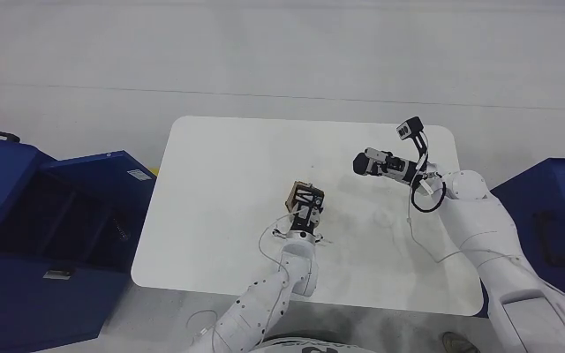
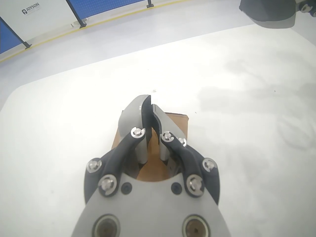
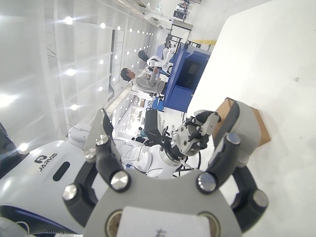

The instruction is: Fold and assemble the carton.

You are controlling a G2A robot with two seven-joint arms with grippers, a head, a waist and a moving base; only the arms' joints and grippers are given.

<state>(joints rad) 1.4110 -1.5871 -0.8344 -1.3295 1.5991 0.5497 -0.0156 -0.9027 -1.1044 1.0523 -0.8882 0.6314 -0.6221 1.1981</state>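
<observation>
Carton [image 1: 298, 191] stands near the middle of the surface [image 1: 221, 168], our left gripper [image 2: 150, 102] over it, closed on nothing. Our right gripper [image 1: 360, 163] hangs open, well apart on the carton's right, so the left arm is nearer.

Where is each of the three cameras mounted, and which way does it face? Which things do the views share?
Top view: above the arms, facing down on the table; both arms show, the left gripper at the carton, the right gripper apart from it.
Left wrist view: on the left wrist, facing along its shut fingers, over the carton and across the table.
Right wrist view: on the right wrist, facing between its open fingers toward the left gripper and carton.
All three share the carton and left gripper.
</observation>
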